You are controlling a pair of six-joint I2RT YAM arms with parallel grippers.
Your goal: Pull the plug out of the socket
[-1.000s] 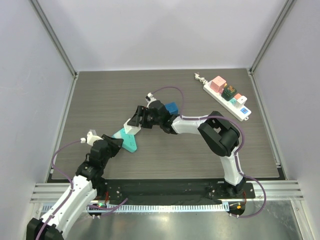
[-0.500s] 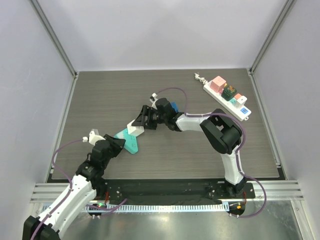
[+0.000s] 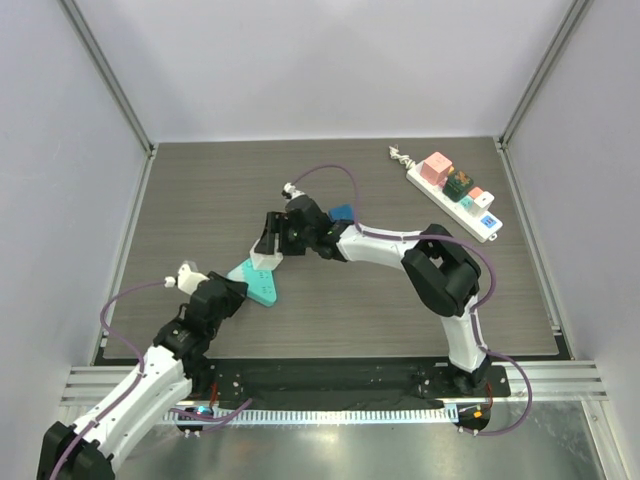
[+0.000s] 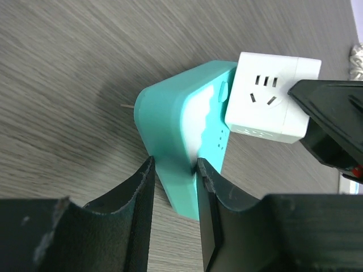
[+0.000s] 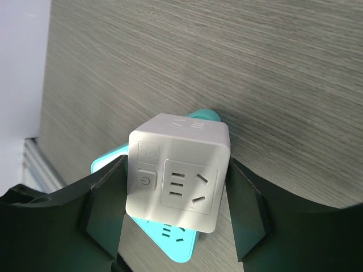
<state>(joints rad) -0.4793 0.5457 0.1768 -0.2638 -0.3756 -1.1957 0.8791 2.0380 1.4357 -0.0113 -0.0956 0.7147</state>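
Observation:
A teal triangular socket [image 3: 262, 290] is held just above the wood table with a white cube plug [image 3: 262, 258] seated in its far end. My left gripper [image 3: 232, 291] is shut on the socket's near corner; in the left wrist view the fingers [image 4: 142, 192] pinch the teal body [image 4: 170, 124], with the cube [image 4: 272, 96] beyond. My right gripper [image 3: 268, 244] is shut on the cube. In the right wrist view both fingers press its sides [image 5: 178, 170], and the socket [image 5: 176, 246] shows under it.
A white power strip [image 3: 452, 190] with pink, green and small blue plugs lies at the back right, a coiled cord at its far end. Metal frame posts stand at both back corners. The right arm's purple cable loops above the wrist.
The right wrist swung slightly right, then back left, staying on the cube. The left arm shifted a little. Plug and socket remain joined in nearly the same spot.

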